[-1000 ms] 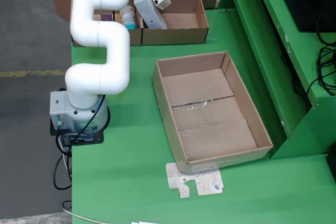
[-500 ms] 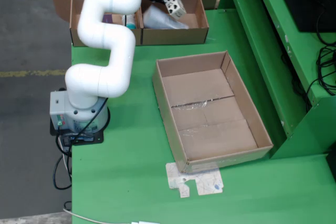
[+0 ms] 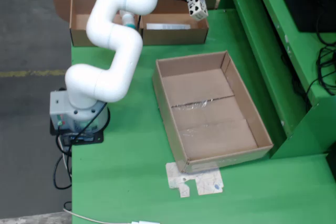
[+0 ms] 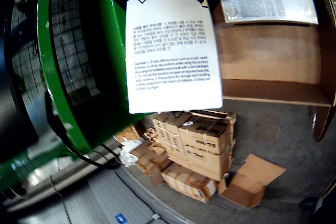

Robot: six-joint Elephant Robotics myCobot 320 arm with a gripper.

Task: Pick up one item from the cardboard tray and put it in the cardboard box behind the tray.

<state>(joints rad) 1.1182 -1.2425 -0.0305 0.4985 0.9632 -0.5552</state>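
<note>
In the still view my gripper [image 3: 193, 1] hangs over the far right corner of the right-hand back cardboard box [image 3: 201, 24], shut on a white carton with black cow spots [image 3: 198, 9]. The wrist view shows that carton [image 4: 170, 45] close up, hanging from the top edge with small print on its face; the fingers themselves are cropped out. A flat white printed pack [image 3: 168, 26] [image 4: 269, 6] lies inside that box. The large cardboard tray [image 3: 160, 85] in the middle of the green table holds nothing that I can see.
A second back box [image 3: 79, 36] stands to the left, with a teal bottle [image 3: 127, 20] by the divider. A green shelf frame [image 3: 262, 40] runs along the right. A flat paper cut-out [image 3: 194, 181] lies in front of the tray. Stacked cartons [image 4: 197, 150] sit on the floor beyond.
The arm has swung to the right along the back boxes, carrying the gripper and carton from above the divider to the right box's far right corner.
</note>
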